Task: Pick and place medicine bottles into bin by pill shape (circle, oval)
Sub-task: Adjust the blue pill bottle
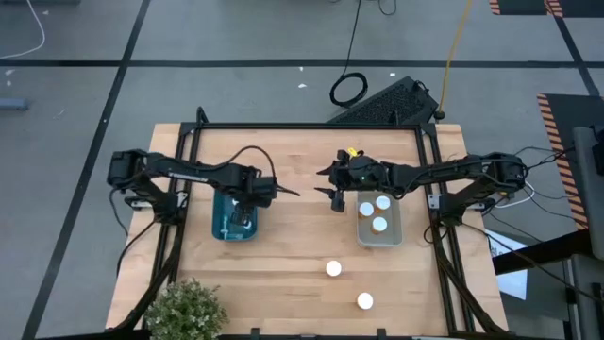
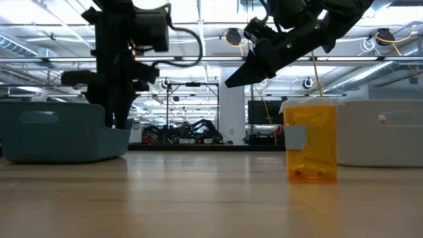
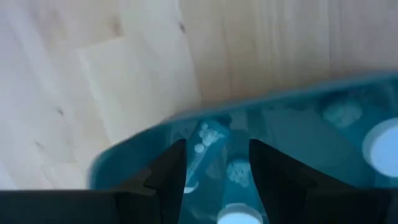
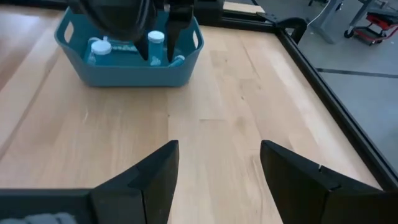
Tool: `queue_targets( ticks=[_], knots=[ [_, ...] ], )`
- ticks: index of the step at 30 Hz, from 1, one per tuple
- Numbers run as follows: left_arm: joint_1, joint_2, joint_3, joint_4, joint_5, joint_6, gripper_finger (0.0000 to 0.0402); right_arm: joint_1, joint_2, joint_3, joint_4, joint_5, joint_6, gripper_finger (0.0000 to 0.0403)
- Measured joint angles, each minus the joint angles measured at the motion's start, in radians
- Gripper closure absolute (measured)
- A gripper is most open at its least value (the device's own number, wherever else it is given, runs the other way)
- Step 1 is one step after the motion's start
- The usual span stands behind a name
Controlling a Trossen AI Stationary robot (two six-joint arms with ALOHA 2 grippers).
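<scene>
High view: the left gripper (image 1: 247,215) hangs over the blue bin (image 1: 234,215), which sits at about nine o'clock from table centre. The right gripper (image 1: 336,194) hovers over bare wood just at nine o'clock of the grey bin (image 1: 379,222), where three white-capped bottles (image 1: 379,224) lie. Two more bottles stand loose toward six o'clock: one (image 1: 333,269) nearer the middle, another (image 1: 364,301) close to the front edge.

Low view: an amber bottle (image 2: 310,139) stands upright on the table at three o'clock. The right gripper (image 2: 241,76) is raised high and tilted down; the left gripper (image 2: 117,106) drops into the blue bin (image 2: 63,135).

Left wrist view: the left gripper's fingers (image 3: 168,171) stand moderately apart, just inside the bin's rim (image 3: 261,106), with nothing clamped between them. Clear bottles (image 3: 208,140) lie on the bin floor below, one directly under the gap.

Right wrist view: the right gripper's fingers (image 4: 158,171) are spread wide and empty over wood. Across the table, the blue bin (image 4: 130,53) holds several bottles.

Judgement: the left arm seems to be finishing a drop-off. It should lift straight up, clear of the rim, before swinging away, so that it does not tip the bin. The right arm should go for the nearer loose bottle, come down vertically with the cap centred between its fingers, and close below the cap.
</scene>
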Motion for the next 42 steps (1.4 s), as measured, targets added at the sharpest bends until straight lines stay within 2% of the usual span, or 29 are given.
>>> queue_targets(
  ticks=[21, 35, 42],
  knots=[
    [0.012, 0.023, -0.001, 0.003, -0.015, 0.146, 0.0225, 0.0, 0.0, -0.001, 0.002, -0.001, -0.027, 0.0184],
    [0.004, 0.043, -0.004, 0.005, -0.033, 0.17, 0.0225, 0.0, 0.0, -0.001, 0.002, -0.001, -0.027, 0.0184],
    [0.004, 0.043, -0.054, 0.036, -0.033, 0.17, 0.0225, 0.0, 0.0, -0.001, 0.002, -0.002, -0.031, 0.0184]
  ],
)
